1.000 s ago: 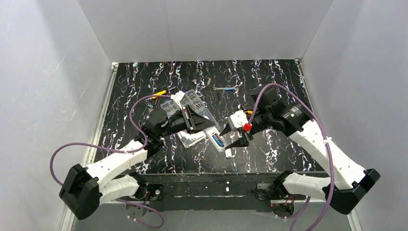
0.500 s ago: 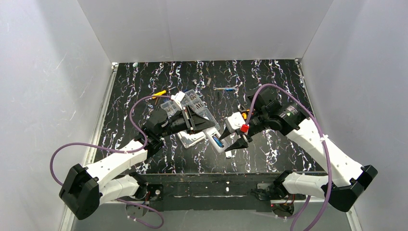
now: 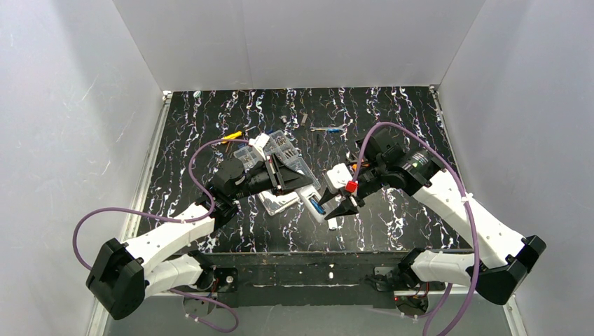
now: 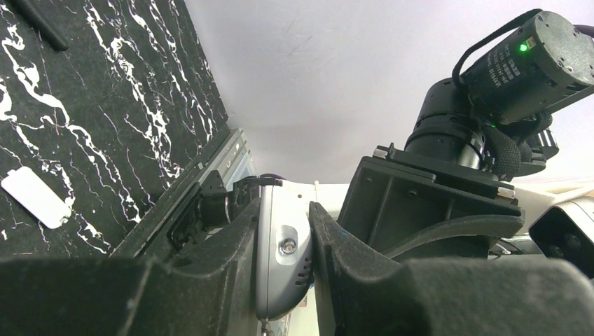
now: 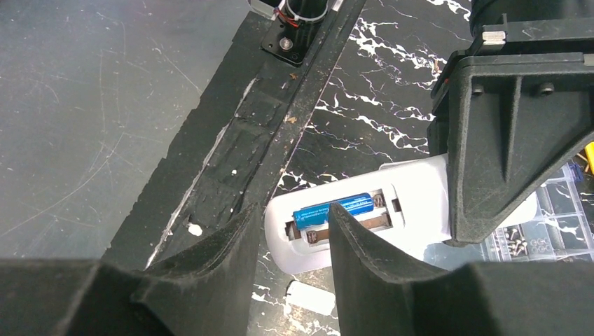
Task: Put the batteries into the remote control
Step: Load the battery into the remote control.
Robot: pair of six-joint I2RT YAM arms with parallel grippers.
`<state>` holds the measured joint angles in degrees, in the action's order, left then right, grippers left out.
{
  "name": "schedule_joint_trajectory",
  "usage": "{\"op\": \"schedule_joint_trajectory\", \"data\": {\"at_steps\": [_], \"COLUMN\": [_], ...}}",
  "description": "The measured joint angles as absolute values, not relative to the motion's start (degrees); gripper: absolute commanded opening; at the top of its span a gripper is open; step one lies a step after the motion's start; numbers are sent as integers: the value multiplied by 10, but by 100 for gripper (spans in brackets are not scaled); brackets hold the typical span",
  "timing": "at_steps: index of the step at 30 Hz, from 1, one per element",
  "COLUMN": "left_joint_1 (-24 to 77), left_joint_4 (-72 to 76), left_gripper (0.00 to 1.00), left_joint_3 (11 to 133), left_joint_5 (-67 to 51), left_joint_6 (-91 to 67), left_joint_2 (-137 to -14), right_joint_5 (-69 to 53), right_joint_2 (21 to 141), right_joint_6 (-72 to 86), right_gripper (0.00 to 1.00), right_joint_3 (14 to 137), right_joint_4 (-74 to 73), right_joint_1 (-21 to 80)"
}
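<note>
The white remote control lies back-up, and my left gripper is shut on one end of it. The left wrist view shows that end pinched between both fingers. One blue battery sits in the open recess, seen from above as a blue sliver. The slot beside it shows bare metal contacts. My right gripper hovers open over the remote's free end with nothing between its fingers. From above, that gripper is just right of the recess.
A small white cover piece lies on the black marbled table just in front of the remote, also seen as the cover. A clear compartment box, orange-handled pliers and a screwdriver lie behind. The table's front edge rail is close.
My right gripper has moved left towards the remote's free end and its jaws have narrowed a little. The left arm and the remote have stayed put.
</note>
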<state>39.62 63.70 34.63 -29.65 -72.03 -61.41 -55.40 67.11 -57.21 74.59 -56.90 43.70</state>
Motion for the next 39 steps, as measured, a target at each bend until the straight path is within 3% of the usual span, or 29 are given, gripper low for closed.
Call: {"op": "schedule_joint_trajectory", "data": {"at_steps": [14,39], "left_joint_1": [396,396], "left_joint_4": [635,630], "left_gripper": [0,0], "left_joint_3": [346,346], "left_joint_5": [-296,-294], "left_joint_6": [-720,-720], "left_joint_2": [-614,-614], "right_joint_5": [-533,-526], "right_joint_2": [671,671], "right_joint_6": [-572,-572], "right_gripper": [41,45], "right_joint_3": [746,746], "right_joint_4": [-564,-555], "right_joint_1": [438,441]}}
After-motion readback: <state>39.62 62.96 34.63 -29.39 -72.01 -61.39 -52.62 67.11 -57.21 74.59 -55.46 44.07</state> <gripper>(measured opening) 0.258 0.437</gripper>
